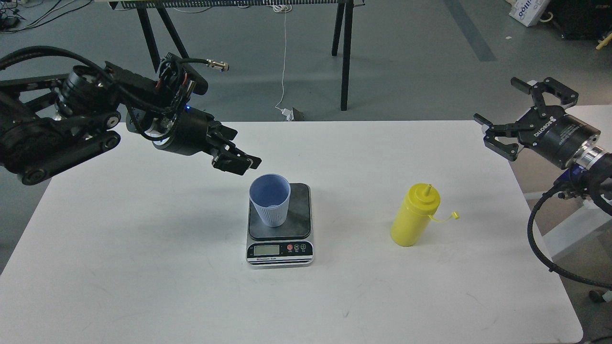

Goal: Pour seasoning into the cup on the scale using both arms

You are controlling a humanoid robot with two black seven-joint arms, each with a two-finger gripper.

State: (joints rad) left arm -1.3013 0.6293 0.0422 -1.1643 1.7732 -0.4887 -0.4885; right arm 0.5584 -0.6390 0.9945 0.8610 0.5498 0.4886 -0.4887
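The light-blue cup (pixel 270 199) stands upright on the left part of the dark platform of the scale (pixel 301 224), at the middle of the white table (pixel 143 248). The yellow seasoning bottle (pixel 414 217) stands upright to the right of the scale, its tethered cap (pixel 454 215) hanging off to its right and its nozzle bare. My left gripper (pixel 241 153) hovers just above and left of the cup's rim, fingers apart and empty. My right gripper (pixel 496 100) is open and empty, above the table's far right corner, up and right of the bottle.
Black trestle legs (pixel 345 57) and a white cable (pixel 283 62) are on the floor behind the table. Another white surface (pixel 581 114) lies off the right edge, behind my right arm. A box (pixel 526 12) sits at the top right.
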